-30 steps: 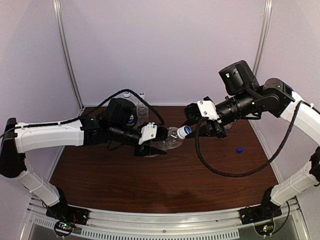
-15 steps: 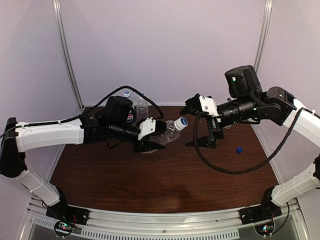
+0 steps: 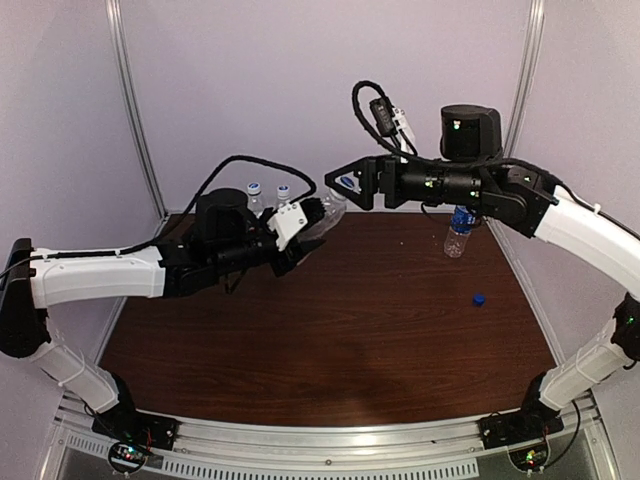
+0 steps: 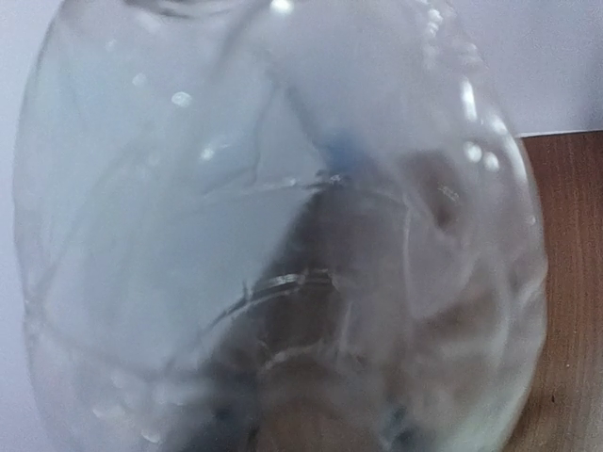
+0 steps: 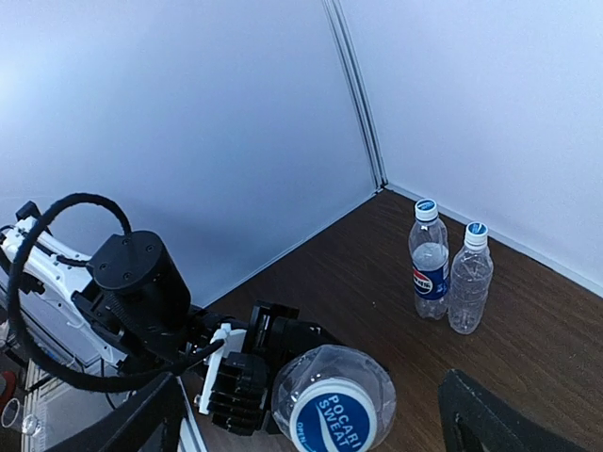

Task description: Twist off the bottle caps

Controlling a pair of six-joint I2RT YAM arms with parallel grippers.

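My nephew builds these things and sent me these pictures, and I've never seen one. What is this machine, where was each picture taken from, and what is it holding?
It is a robot with a left arm and a right arm, bolted at the near edge of a brown table. Each arm ends in a two-finger gripper.

The wide picture comes from a fixed camera above and behind the arms. The other two come from small cameras on the wrists.

The left gripper is closed on a clear bottle, held off the table and tilted. Its own camera sees little but that bottle. The right gripper is open and faces the bottle's white-and-blue cap, which is on.

On the table stand a Pepsi bottle and a plain bottle, both capped, and a blue-label bottle. A loose blue cap lies near that one.
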